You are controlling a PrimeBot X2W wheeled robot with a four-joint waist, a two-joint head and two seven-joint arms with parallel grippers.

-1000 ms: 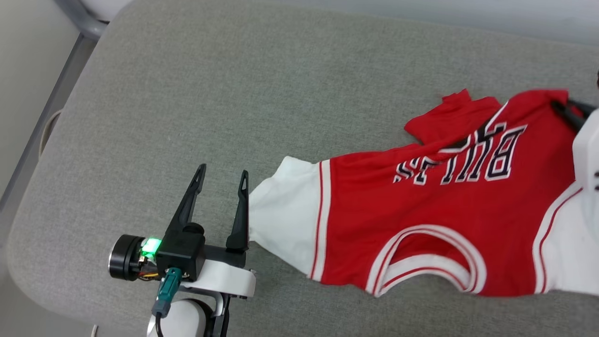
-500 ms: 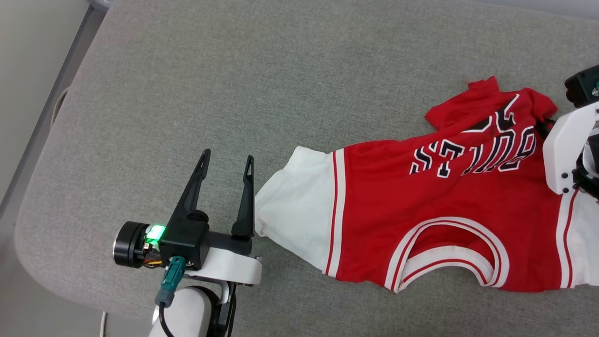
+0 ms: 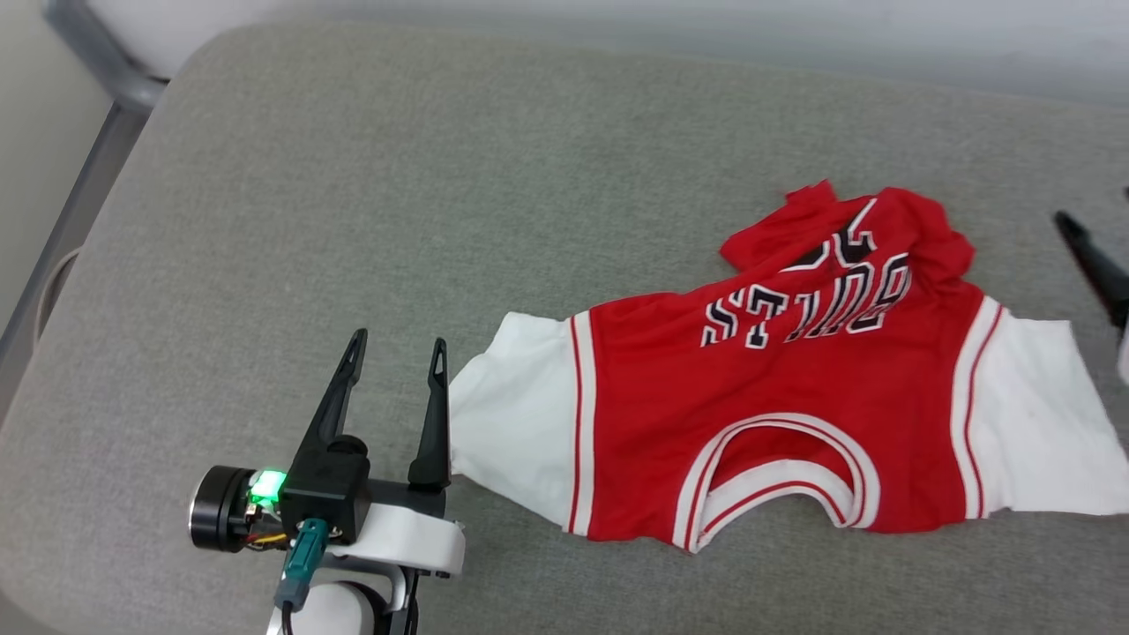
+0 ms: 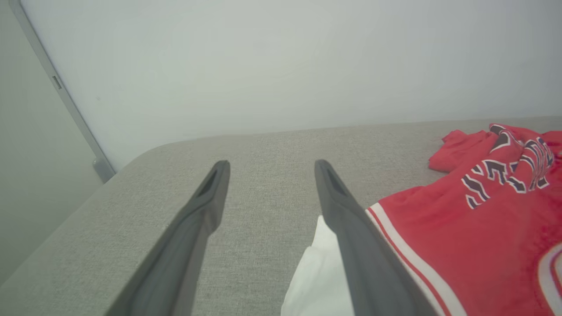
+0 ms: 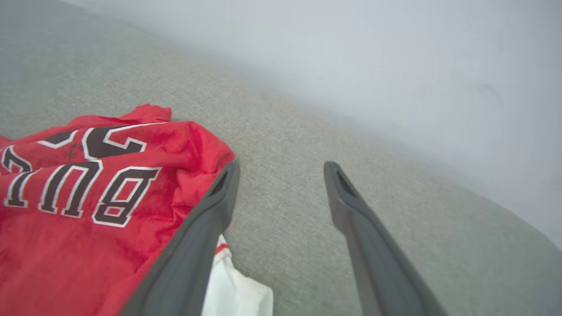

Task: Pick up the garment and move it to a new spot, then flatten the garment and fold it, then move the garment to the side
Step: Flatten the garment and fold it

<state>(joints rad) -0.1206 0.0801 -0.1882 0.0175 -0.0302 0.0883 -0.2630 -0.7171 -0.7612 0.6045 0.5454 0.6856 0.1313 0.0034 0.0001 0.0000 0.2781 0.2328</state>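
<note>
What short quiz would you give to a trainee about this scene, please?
1. True or false: the left hand is shut on the jersey T-shirt.
2. Which side of the jersey T-shirt faces up? A: the plain red side. B: the side with the lettering. C: it is rolled into a ball.
3. Fill the gap: the sleeve beside the left hand is ___ in colour.

Key: 1. False, it is open and holds nothing. 2. B. 3. White.

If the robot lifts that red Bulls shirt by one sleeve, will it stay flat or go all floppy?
Probably floppy: the garment is bunched up at its far hem. It likely weighs little, being thin cloth lying flat on the grey cushion. It shouldn't roll or break.
</note>
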